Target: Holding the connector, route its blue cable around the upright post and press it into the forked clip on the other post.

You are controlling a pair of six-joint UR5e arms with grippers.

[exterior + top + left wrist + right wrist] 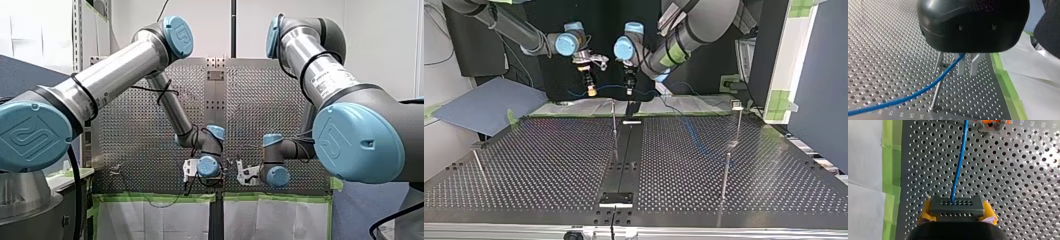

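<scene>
My left arm & my right arm both reach to the far edge of the perforated table, wrists close together, so only a short run of cable spans between them. My right gripper has its yellow pads pinching the grey connector by its sides. The blue cable leaves straight ahead, so it's free to be steered. My left gripper hangs just beside the thin upright post. The cable runs up to it & trails off past the post, prob. to guide the line round; can't tell if it's clamped on the cable. Routing looks not yet done: in the top view the clip post stands well apart at the right, its top fitting too small to read. Around: black centre strip, a lower post near the clip post, green tape & white paper at the table edge. Posts & slack cable on the table could snag
</scene>
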